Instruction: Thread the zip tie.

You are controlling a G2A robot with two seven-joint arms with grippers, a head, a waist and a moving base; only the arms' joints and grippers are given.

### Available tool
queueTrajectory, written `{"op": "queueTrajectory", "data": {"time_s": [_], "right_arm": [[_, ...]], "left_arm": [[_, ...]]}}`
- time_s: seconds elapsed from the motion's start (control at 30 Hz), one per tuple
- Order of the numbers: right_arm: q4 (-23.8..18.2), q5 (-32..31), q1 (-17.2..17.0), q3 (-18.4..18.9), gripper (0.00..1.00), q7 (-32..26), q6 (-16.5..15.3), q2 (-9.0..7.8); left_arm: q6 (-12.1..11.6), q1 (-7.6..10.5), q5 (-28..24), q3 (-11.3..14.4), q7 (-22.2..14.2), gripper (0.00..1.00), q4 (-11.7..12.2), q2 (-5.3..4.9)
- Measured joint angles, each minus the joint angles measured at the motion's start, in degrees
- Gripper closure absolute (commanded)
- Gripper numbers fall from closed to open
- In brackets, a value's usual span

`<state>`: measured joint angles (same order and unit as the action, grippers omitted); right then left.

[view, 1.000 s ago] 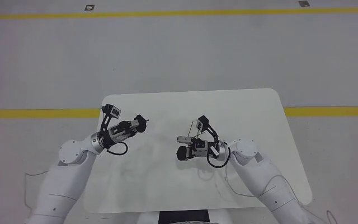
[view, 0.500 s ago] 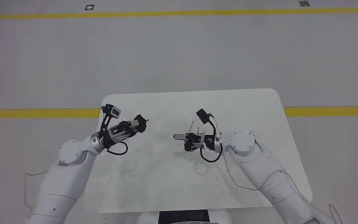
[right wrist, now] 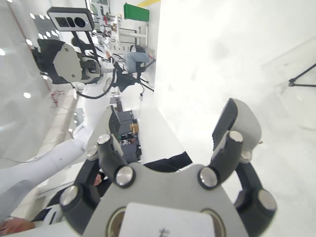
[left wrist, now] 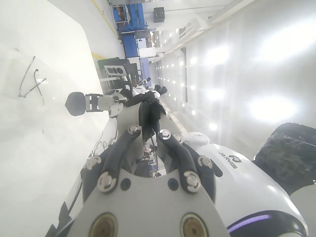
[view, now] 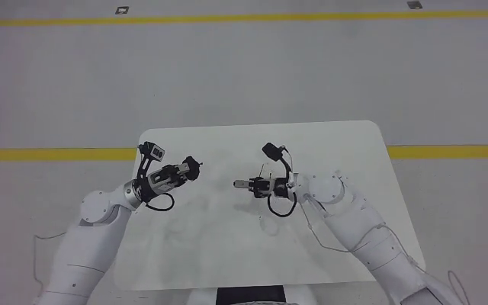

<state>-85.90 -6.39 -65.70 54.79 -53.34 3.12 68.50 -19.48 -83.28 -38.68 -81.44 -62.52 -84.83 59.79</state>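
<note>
while hanging above the left part of the white table (view: 358, 145), pinching the left gripper (view: 192, 165) fully together, black-wrapped fingertips (left wrist: 148, 104) meeting at 1 point; clamping anything between them or not, impossible telling. further right, near the table's middle, hovering with the right gripper (view: 241, 184) spread wide, pads (right wrist: 228, 119) well apart, gripping nothing, pointing toward the left gripper. a little further right again, on the far side of the right wrist, lying flat on the table and touching neither of the 2 grippers: the thin dark zip tie (right wrist: 302, 75), bent into crossing strands.
</note>
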Motion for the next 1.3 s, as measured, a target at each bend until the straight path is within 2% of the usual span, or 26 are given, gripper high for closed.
{"op": "queueTrajectory", "data": {"time_s": [0.27,0.5,0.83,0.97,1.1,1.2,1.3], "right_arm": [[0.4,-7.6,7.0,-2.4,0.0,-11.0,0.1,-0.33],[4.3,-10.4,12.5,-6.4,0.0,-18.7,-4.6,0.25],[4.3,-10.8,12.6,-6.8,0.0,-18.5,-5.1,0.26],[5.3,-14.9,14.4,-8.6,0.0,-20.8,-11.2,0.15],[7.8,-17.0,18.2,-10.9,0.0,-24.1,-17.2,0.64],[9.8,-16.7,20.9,-12.7,0.0,-25.2,-20.5,1.35],[10.1,-15.8,23.4,-15.2,0.0,-26.2,-21.8,2.4]], "left_arm": [[0.0,0.0,0.0,0.0,0.0,1.0,0.0,0.0],[0.0,0.0,0.0,0.0,0.0,1.0,0.0,0.0],[0.0,0.0,0.0,0.0,0.0,1.0,0.0,0.0],[0.0,0.0,0.0,0.0,0.0,1.0,0.0,0.0],[0.0,0.0,0.0,0.0,0.0,1.0,0.0,0.0],[0.0,0.0,0.0,0.0,0.0,1.0,0.0,0.0],[0.0,0.0,0.0,0.0,0.0,1.0,0.0,0.0]]}}
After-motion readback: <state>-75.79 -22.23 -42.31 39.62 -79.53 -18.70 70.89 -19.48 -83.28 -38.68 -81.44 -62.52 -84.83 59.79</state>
